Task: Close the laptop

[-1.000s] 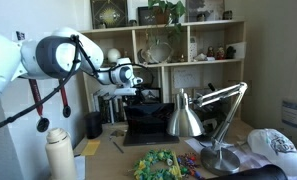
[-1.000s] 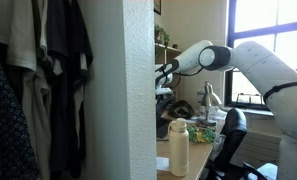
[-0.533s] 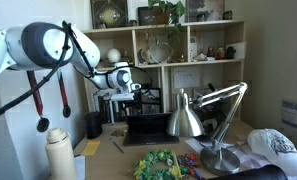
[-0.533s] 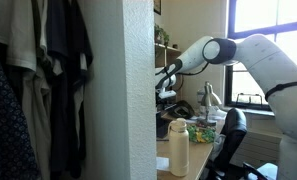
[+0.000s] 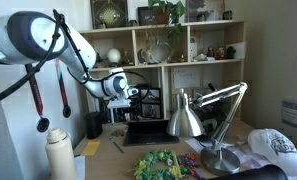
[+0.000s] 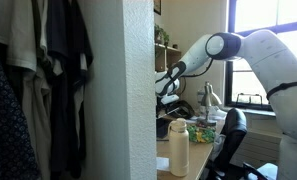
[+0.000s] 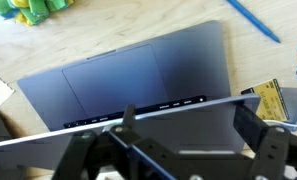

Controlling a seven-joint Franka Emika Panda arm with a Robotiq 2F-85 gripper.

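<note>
Gripper (image 5: 129, 96) on the white arm reaching in from the upper left of an exterior view hangs just above the laptop (image 5: 145, 129), which sits centre frame on the desk in front of the shelf unit (image 5: 188, 45). The laptop reads there as a low dark shape and its lid angle is hard to tell. A silver lamp (image 5: 186, 116) stands just right of the laptop, a white bottle (image 5: 58, 150) is at lower left, and green-yellow clutter (image 5: 156, 165) is at bottom centre. In an exterior view the gripper (image 6: 166, 88) shows just right of a white pillar (image 6: 128, 90), with the arm coming in from the right and the bottle (image 6: 178, 146) below it; the laptop cannot be made out there. In the wrist view the laptop (image 7: 128, 75) fills the middle. Its grey palm rest and trackpad take the upper half. The lid's top edge is a pale line slanting from lower left to the right, with the lid's back below it and the keyboard hidden behind it. The lid is partway down, not flat. The gripper (image 7: 188, 115) is at the bottom of the frame with its fingers (image 7: 251, 125) spread wide and nothing clamped between them. The tips sit at the lid edge, but contact cannot be told. A blue pen (image 7: 253, 20) lies at upper right on the wooden desk (image 7: 138, 25), apart from the laptop. The clutter (image 7: 33, 8) is at upper left, and a yellow item (image 7: 271, 98) at the right edge is just beside the laptop's corner.
</note>
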